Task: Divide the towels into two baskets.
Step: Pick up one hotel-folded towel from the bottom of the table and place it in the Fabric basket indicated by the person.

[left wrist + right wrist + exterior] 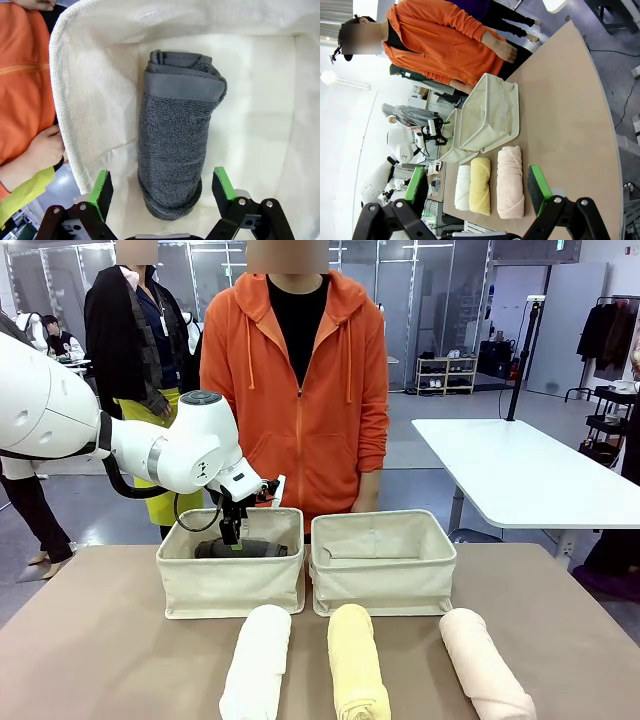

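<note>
Dark grey towel (pixel 172 130) lies in left basket (pixel 230 585) beneath the released left gripper (pixel 161 175); right gripper (pixel 476 172) also released.

A tan-brown surface (pixel 100 640) fills the foreground. Beyond it lies a smooth grey floor (pixel 420 435) that reflects the overhead light. To the right stands a long white table (pixel 520 475) on white legs. The back of the room is closed off by glass partitions (pixel 410 290) in dark frames, with a pale grey panel (pixel 565 330) beside them. Against that back wall sits a low open shelf (pixel 447 373) holding small items too far off to identify. A black pole (pixel 521 360) rises near the white table. At the far right, dark garments hang on a clothes rail (pixel 612 328).
</note>
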Tool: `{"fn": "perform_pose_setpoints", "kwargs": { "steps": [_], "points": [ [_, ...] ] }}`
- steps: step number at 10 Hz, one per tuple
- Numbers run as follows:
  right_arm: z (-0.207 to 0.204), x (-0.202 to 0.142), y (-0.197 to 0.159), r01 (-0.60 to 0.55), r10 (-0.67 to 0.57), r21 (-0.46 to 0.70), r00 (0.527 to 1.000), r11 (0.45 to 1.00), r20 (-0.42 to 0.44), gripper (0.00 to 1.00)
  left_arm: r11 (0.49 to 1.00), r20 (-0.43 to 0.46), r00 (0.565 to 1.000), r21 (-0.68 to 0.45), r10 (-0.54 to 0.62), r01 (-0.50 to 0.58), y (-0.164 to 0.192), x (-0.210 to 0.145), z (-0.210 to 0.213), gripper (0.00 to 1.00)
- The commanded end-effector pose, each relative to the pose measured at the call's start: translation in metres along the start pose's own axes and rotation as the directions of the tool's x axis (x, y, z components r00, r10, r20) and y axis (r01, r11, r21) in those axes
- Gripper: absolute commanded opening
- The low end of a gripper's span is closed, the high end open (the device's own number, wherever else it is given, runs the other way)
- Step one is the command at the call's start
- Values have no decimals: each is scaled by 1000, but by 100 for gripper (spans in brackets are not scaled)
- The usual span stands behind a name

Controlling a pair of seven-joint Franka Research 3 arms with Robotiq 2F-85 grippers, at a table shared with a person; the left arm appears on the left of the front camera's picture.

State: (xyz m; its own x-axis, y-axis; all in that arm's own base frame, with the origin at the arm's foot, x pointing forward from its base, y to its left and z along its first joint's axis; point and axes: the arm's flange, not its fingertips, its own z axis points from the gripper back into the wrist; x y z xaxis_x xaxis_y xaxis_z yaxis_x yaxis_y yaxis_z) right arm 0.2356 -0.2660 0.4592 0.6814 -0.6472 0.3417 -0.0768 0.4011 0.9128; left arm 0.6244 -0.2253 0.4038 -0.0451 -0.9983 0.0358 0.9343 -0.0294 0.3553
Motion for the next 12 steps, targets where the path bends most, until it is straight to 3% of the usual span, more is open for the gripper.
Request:
{"fn": "perform_pose_setpoints", "kwargs": {
  "steps": [1,4,6,7,9,12],
  "points": [
    [2,0,2,-10,10,14,1000,1000,11,100,1000,6,1000,-24,6,-6,-1,-5,16,100],
    [2,0,2,-10,10,14,1000,1000,11,100,989,-20,997,-129,74,-76,-20,-25,75,100],
    [2,0,2,-10,10,14,1000,1000,11,100,942,125,961,-265,245,-206,-26,-59,105,100],
    [2,0,2,-10,10,14,1000,1000,11,100,915,207,923,-316,324,-250,-34,-77,116,100],
    [2,0,2,-10,10,14,1000,1000,11,100,830,267,837,-447,478,-332,-60,-127,138,100],
    [2,0,2,-10,10,14,1000,1000,11,100,679,352,619,-591,702,-435,-134,-206,173,100]
  ]
}}
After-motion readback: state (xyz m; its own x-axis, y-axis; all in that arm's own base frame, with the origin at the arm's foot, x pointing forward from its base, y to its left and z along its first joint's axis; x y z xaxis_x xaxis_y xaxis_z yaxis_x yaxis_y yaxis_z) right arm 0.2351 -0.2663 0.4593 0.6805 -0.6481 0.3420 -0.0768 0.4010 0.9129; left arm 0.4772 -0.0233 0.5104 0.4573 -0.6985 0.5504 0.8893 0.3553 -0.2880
